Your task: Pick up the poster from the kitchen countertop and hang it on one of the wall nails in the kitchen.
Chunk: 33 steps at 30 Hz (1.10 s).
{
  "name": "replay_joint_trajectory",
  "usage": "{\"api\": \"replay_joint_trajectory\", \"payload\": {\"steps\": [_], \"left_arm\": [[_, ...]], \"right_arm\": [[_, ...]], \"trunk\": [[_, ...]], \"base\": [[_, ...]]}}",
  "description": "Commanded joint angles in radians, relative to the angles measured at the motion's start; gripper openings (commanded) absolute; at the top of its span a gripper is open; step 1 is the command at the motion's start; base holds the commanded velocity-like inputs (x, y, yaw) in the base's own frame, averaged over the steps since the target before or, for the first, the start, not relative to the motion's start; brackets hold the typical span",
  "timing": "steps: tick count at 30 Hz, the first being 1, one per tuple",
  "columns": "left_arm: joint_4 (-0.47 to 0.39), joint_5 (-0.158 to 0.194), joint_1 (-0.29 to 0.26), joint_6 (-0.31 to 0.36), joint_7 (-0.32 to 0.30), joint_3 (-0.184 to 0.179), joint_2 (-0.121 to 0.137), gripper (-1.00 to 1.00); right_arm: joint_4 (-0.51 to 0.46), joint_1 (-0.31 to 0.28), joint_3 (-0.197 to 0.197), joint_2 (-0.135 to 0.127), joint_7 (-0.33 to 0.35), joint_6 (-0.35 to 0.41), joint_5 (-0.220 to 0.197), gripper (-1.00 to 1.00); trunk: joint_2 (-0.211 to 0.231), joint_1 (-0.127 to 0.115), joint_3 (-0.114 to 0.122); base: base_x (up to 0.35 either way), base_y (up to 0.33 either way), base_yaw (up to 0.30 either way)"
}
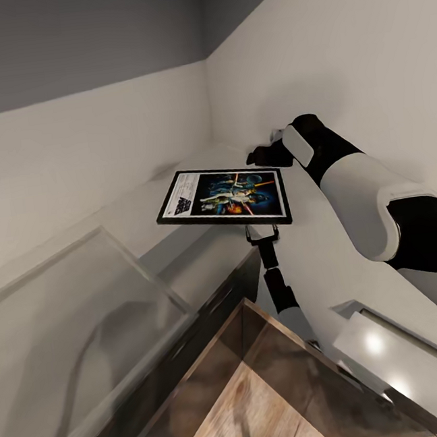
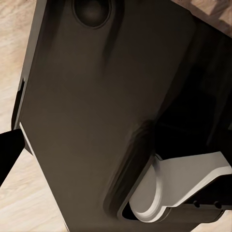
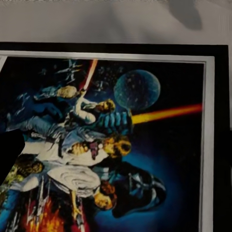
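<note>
The right arm (image 1: 351, 190) reaches forward from the view's right, elbow bent, its black wrist ending near the far wall. The right gripper (image 1: 260, 154) is too dark to show how its jaws stand. A thin black-and-white arm segment (image 1: 278, 286) rises upright at centre.

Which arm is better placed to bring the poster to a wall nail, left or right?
Right. Its gripper is close to the poster, which lies on the countertop. The left wrist view faces the robot's dark body and wooden floor.
</note>
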Motion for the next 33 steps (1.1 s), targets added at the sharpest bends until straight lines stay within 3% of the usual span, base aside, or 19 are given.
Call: {"api": "replay_joint_trajectory", "payload": {"steps": [1,33], "left_arm": [[-0.001,0.003,0.0,0.001,-0.005,0.002,0.0,1.0],[-0.001,0.003,0.0,0.001,-0.006,0.002,0.001,1.0]], "right_arm": [[-0.001,0.0,-0.001,0.0,-0.007,0.003,-0.009,1.0],[0.003,0.002,-0.001,0.0,-0.008,0.002,-0.01,1.0]], "trunk": [[0.0,0.0,-0.001],[0.0,0.0,-0.001]], "base": [[0.063,-0.056,0.0],[0.046,-0.038,0.0]]}}
